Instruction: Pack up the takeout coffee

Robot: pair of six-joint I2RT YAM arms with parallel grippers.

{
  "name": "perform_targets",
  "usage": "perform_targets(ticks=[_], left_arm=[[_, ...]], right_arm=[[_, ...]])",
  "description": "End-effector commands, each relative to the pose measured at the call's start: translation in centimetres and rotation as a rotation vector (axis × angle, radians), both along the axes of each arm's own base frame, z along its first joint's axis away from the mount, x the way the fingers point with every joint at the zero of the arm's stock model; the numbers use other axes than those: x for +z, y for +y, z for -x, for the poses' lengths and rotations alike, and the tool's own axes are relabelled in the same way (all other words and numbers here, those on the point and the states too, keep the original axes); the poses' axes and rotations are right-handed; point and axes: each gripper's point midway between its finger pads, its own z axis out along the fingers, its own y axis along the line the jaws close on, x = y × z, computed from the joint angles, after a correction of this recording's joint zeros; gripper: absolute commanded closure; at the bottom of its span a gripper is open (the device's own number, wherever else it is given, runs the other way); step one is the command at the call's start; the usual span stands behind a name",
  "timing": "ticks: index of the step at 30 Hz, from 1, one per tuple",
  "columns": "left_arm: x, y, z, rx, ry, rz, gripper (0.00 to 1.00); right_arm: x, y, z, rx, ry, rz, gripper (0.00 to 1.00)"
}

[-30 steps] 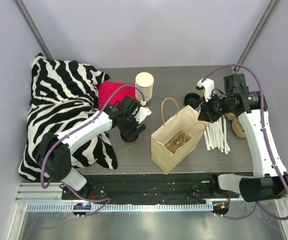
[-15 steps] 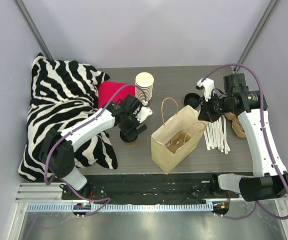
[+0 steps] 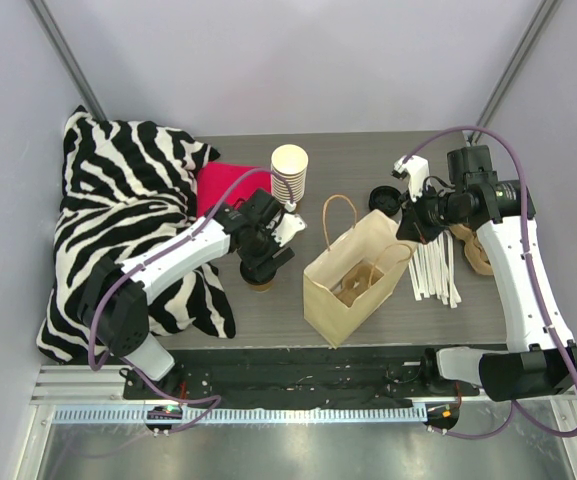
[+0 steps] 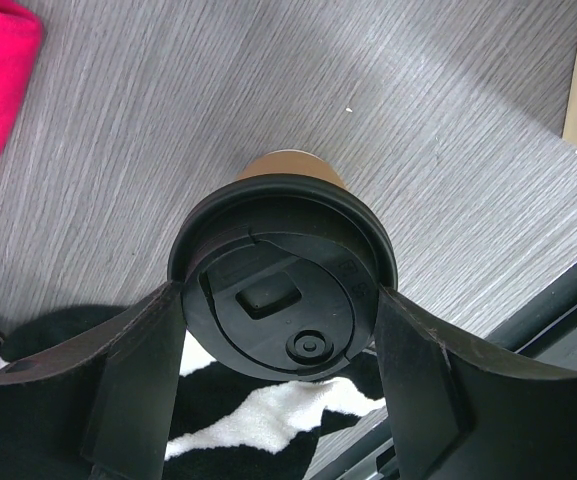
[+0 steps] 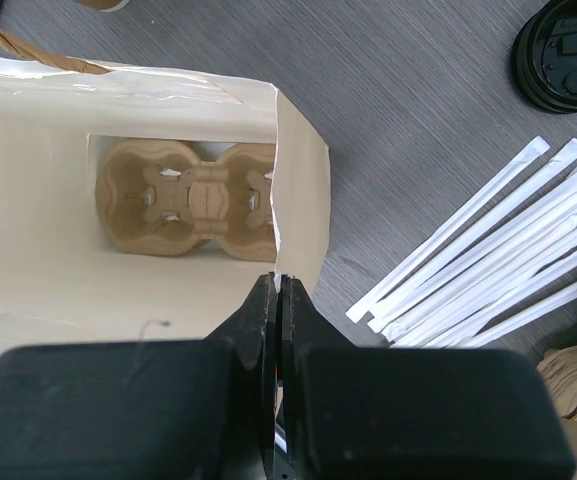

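Note:
The takeout coffee (image 3: pixel 262 282), a brown paper cup with a black lid (image 4: pixel 283 275), stands on the table just left of the open brown paper bag (image 3: pixel 353 285). My left gripper (image 3: pixel 263 262) is above it. In the left wrist view its fingers (image 4: pixel 143 350) press both sides of the lid, so the left gripper (image 4: pixel 280 300) is shut on the cup. My right gripper (image 3: pixel 410 228) is shut on the bag's right rim (image 5: pixel 293 150), pinching the paper edge between the right gripper's (image 5: pixel 278 285) fingertips. A brown cup carrier (image 5: pixel 188 198) lies at the bottom of the bag.
A stack of cream cups (image 3: pixel 289 175) stands behind the cup. A loose black lid (image 3: pixel 384 200) and white wrapped straws (image 3: pixel 436 268) lie right of the bag, with brown carriers (image 3: pixel 475 252) beyond. A zebra cloth (image 3: pixel 128 220) and a red cloth (image 3: pixel 223 185) cover the left.
My left gripper has stayed above the cup, which stays in the same spot. My right gripper keeps its hold on the bag's rim.

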Motion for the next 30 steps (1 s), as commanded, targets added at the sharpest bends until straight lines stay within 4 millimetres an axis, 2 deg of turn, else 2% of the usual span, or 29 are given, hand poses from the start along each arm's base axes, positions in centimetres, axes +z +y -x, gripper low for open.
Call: perform_targets(ticks=[1, 9, 12, 13, 14, 16, 17, 19, 21, 22, 25, 30], left_arm=[[-3.2, 2.5, 1.2, 0.005, 0.067, -0.129, 0.66], [0.0, 1.5, 1.6, -0.006, 0.07, -0.061, 0.98], [2.0, 1.2, 1.3, 0.008, 0.03, -0.026, 1.0], [2.5, 1.3, 1.3, 0.012, 0.024, -0.023, 1.0], [3.7, 1.0, 1.1, 0.014, 0.003, 0.003, 1.0], [4.8, 1.0, 1.4, 0.018, -0.003, 0.027, 1.0], [5.8, 0.8, 1.4, 0.024, -0.017, 0.051, 1.0], [7.5, 0.7, 1.9, 0.02, -0.034, 0.095, 1.0], [9.8, 0.5, 2.4, 0.017, -0.066, 0.156, 1.0], [10.7, 0.4, 2.6, 0.012, -0.076, 0.181, 1.0], [13.5, 0.4, 3.0, 0.021, -0.127, 0.257, 1.0], [16.2, 0.8, 3.8, 0.034, -0.153, 0.331, 1.0]], right_arm=[[1.5, 0.2, -0.7, 0.012, -0.061, -0.011, 0.99], [1.7, 0.5, -0.6, 0.009, -0.062, -0.032, 0.99], [1.8, 0.7, -0.3, 0.015, -0.057, -0.045, 0.99], [1.9, 0.9, -0.2, 0.018, -0.054, -0.052, 0.96], [1.9, 0.9, -0.1, 0.021, -0.052, -0.055, 0.92], [2.1, 0.9, 0.1, 0.018, -0.051, -0.059, 0.78], [2.2, 1.0, 0.1, 0.017, -0.051, -0.06, 0.6], [2.5, 0.9, 0.0, 0.007, -0.054, -0.062, 0.4], [3.0, 1.0, -0.1, 0.009, -0.064, -0.063, 0.28], [3.6, 0.9, -0.3, 0.01, -0.082, -0.061, 0.19], [5.1, 1.0, -1.0, 0.025, -0.128, -0.057, 0.11], [7.7, 1.9, -1.6, 0.152, -0.215, -0.066, 0.08]])
